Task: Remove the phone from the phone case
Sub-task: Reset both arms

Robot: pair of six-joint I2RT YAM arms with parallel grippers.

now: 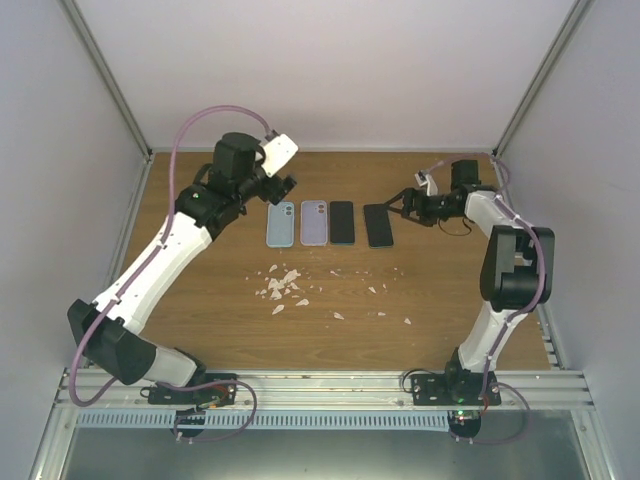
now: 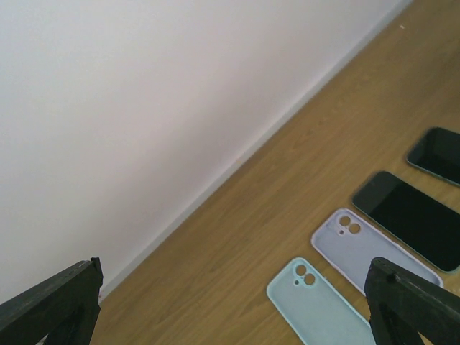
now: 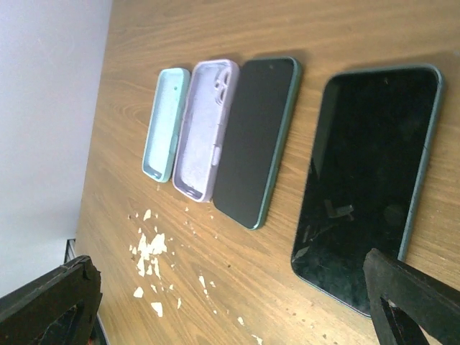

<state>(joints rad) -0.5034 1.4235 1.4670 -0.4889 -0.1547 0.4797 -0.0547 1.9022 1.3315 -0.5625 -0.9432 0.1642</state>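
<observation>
Four flat things lie in a row at the table's back middle. From the left they are a light blue case [image 1: 281,223], a lilac case [image 1: 315,222] and two black-screened phones [image 1: 342,222] [image 1: 378,225] with dark green rims. My left gripper [image 1: 283,183] hovers open behind the blue case [image 2: 316,309] and holds nothing. The lilac case [image 2: 366,248] lies beside the blue one. My right gripper [image 1: 400,205] is open and empty just right of the rightmost phone [image 3: 370,180]. The right wrist view shows the other phone [image 3: 255,140] and both cases lying hollow side up.
White crumbs [image 1: 285,285] are scattered on the wood in front of the cases and also show in the right wrist view [image 3: 147,248]. White walls close the table at the back [image 2: 144,108] and on both sides.
</observation>
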